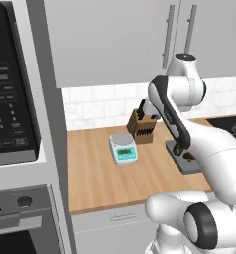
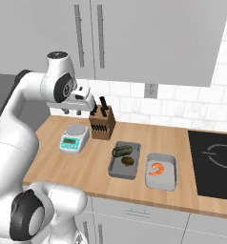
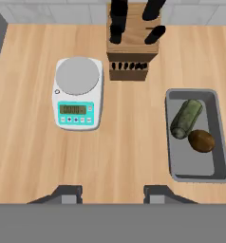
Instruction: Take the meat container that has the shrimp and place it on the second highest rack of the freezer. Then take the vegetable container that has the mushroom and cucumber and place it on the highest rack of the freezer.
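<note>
A long wooden counter (image 2: 87, 167) runs under white wall cabinets (image 2: 149, 38), with a black cooktop (image 2: 215, 164) at its right end. On it lie two shallow grey trays side by side, close but apart. The darker vegetable container (image 2: 116, 170) holds two pieces: one dark green oblong cucumber (image 2: 121, 150) lying at its far end and one small brown rounded mushroom (image 2: 129, 161) just beside it. The paler meat container (image 2: 167, 178), just right of it and nearer the cooktop, holds a single curled orange shrimp (image 2: 156, 168), much smaller than its tray. Left of the trays stand one wooden knife block (image 2: 102, 125) with black handles and one white kitchen scale (image 2: 73, 138) with a teal panel. The gripper (image 3: 112, 192) hangs above the bare counter between scale and vegetable container, its fingers (image 3: 70, 193) parted about halfway, holding nothing.
</note>
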